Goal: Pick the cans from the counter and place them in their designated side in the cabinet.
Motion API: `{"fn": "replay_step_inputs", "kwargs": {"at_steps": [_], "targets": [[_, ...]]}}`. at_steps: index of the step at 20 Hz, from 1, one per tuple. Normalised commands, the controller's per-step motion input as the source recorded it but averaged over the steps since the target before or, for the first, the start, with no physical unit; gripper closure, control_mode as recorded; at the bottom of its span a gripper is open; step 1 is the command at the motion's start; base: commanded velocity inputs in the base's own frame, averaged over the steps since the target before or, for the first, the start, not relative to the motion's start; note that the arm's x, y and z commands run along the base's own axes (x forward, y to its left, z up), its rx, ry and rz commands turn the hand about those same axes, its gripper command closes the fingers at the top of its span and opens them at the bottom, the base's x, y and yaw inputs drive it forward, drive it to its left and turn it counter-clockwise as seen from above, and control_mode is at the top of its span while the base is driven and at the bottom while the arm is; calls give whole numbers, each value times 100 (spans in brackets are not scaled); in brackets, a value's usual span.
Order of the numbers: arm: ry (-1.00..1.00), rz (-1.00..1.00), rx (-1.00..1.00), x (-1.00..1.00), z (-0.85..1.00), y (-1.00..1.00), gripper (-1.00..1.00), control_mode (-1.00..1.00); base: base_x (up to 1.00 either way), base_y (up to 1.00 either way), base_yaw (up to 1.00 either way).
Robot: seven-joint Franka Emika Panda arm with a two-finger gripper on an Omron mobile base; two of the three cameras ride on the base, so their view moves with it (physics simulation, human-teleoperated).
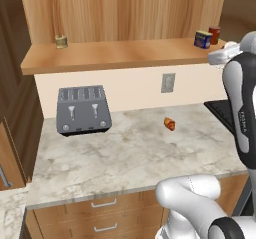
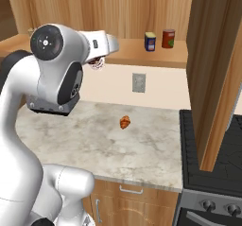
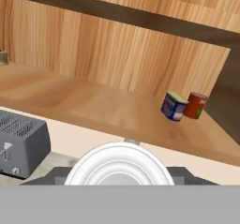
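Note:
My gripper [image 2: 97, 63] is shut on the red-and-white can [image 2: 98, 65], held up in front of the cabinet shelf [image 2: 132, 55]. In the hand view its pale lid [image 3: 119, 164] sits low in the middle, hiding the fingertips. The dark blue can with the yellow top [image 1: 202, 39] [image 2: 150, 41] [image 3: 174, 107] stands at the right end of the shelf [image 1: 115, 55] [image 3: 93, 106], close beside a dark red can [image 1: 214, 35] [image 2: 168, 38] [image 3: 197, 105]. The counter [image 1: 130, 153] [image 2: 108, 140] lies below.
An olive-tan can [image 1: 61, 41] [image 3: 3, 57] stands at the shelf's left end. A grey toaster [image 1: 83, 109] [image 3: 21, 143] and a croissant [image 1: 170, 124] [image 2: 125, 122] are on the counter. A tall wooden panel [image 2: 212, 69] and a stove [image 2: 212, 168] lie to the right.

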Motion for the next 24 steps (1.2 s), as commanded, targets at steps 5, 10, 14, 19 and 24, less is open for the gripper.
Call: {"fn": "replay_step_inputs", "kwargs": {"at_steps": [5,10,14,19,24], "targets": [[0,0,-1,21,0,-6,100,-100,0,0,0],[0,0,-1,20,0,-10,100,-100,0,0,0],[0,0,-1,23,0,-5,100,-100,0,0,0],[0,0,-2,22,0,-7,100,-100,0,0,0],[5,0,0,17,-5,-6,100,-100,0,0,0]]}}
